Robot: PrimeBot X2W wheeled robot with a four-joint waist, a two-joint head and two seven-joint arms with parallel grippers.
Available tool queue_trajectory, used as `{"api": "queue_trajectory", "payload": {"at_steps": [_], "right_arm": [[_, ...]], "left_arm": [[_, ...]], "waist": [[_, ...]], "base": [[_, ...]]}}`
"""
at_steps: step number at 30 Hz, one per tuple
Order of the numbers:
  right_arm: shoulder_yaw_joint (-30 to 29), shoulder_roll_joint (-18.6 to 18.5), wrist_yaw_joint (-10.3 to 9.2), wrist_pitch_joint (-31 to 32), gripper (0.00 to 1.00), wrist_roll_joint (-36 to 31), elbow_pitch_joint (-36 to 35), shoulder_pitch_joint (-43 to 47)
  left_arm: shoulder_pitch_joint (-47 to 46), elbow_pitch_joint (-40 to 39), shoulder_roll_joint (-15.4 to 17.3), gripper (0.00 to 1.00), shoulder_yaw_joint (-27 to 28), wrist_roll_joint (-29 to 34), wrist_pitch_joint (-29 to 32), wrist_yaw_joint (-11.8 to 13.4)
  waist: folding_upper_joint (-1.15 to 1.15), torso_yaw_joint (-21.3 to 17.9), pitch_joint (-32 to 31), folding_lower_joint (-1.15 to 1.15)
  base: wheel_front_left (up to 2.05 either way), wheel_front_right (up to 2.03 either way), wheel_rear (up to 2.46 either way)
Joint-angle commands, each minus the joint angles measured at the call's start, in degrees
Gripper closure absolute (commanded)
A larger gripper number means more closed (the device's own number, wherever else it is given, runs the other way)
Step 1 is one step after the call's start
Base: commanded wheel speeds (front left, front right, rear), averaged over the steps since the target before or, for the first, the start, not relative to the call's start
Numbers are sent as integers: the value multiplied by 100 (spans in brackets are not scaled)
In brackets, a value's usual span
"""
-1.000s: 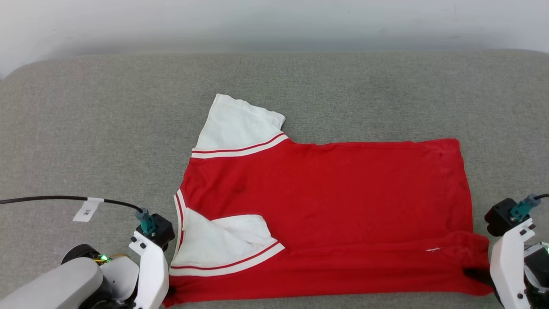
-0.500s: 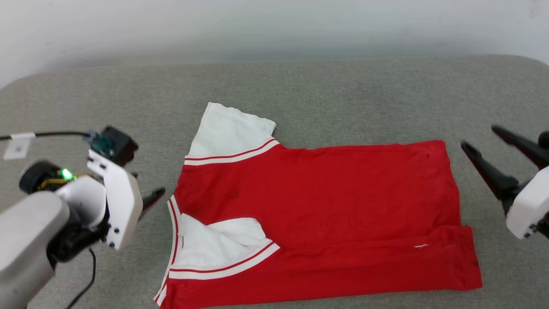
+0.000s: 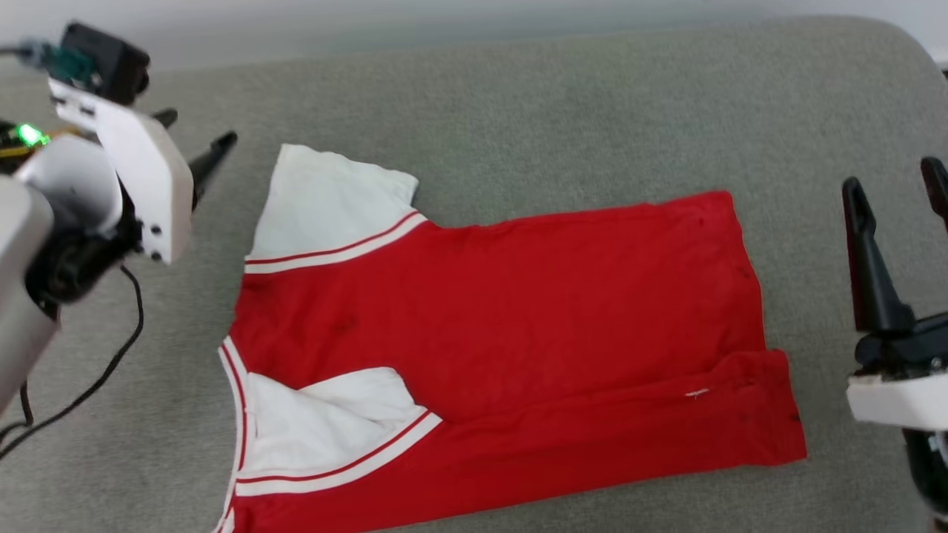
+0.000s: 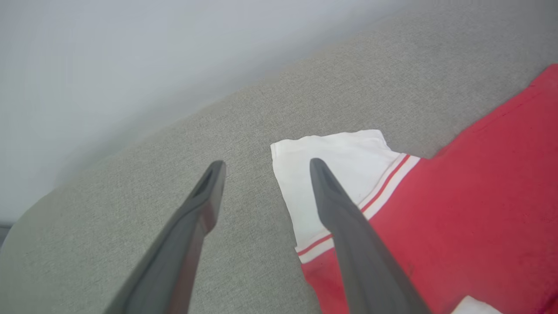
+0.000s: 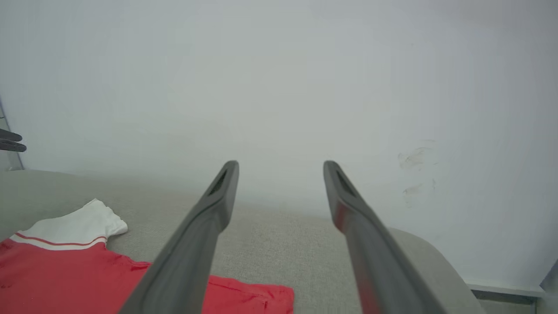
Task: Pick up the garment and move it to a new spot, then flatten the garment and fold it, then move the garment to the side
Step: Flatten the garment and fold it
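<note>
One shirt (image 3: 503,318) was seen lying flat on one grey worktop (image 3: 555,111). Two tools were counted: left tool (image 3: 196,127) and right tool (image 3: 892,178), each spread apart and empty.

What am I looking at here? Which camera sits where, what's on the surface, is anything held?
It is a two-armed robot. Each arm ends in a pincer with two long dark fingers. The wide picture comes from a camera on the robot's head, looking down at a grey cushion. The other two pictures come from cameras on the wrists, each looking along its own fingers. On the cushion lies a red shirt with white sleeves. Its near edge and near sleeve are folded in over the body, and its far sleeve is spread out. The left pincer hangs open off the sleeve end, and the right pincer hangs open off the hem end. Neither holds anything.
</note>
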Motion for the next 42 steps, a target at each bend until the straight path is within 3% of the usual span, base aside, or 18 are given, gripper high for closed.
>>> {"api": "queue_trajectory", "payload": {"at_steps": [1, 11, 17, 24, 27, 28, 29, 36, 42], "right_arm": [[-36, 110, -5, -20, 0, -95, -70, 159], [54, 471, -5, -82, 0, -315, -496, 184], [260, 470, -5, -149, 0, -308, -397, -92], [482, 442, -5, -252, 0, -255, -144, -345], [499, 376, -5, -298, 0, -225, -52, -433], [491, 360, -5, -315, 0, -222, -24, -474], [469, 339, -5, -336, 0, -228, -5, -508], [292, -66, -5, -143, 0, -234, 127, -1039], [499, -896, -5, 1240, 0, 77, 116, -1635]], "left_arm": [[-134, 87, -90, 0, 44, -102, 115, -34], [-1496, 666, -261, 0, -43, -583, 2254, -82], [-2053, 862, -222, 0, -294, -444, 3314, 14], [-2036, 1016, -212, 0, -553, -309, 3677, 19], [-1903, 1007, -230, 0, -678, -316, 3764, -114], [-1869, 1003, -257, 62, -674, -349, 3753, -144], [-1845, 992, -285, 100, -672, -385, 3753, -168], [-2043, 867, -350, 100, -676, -212, 3413, -357], [-1988, 708, -438, 100, -789, -162, 3112, -497]], "waist": [[0, -156, 224, 0], [0, -503, 1227, 0], [0, -707, 1741, 0], [0, -852, 2014, 0], [0, -847, 2025, 0], [0, -839, 2014, 0], [0, -826, 1999, 0], [0, -637, 1674, 0], [0, -356, 1290, 0]], "base": [[0, 0, 0], [0, 0, 0], [0, 0, 0], [0, 0, 0], [0, 0, 0], [0, 0, 0], [0, 0, 0], [0, 0, 0], [0, 0, 0]]}}
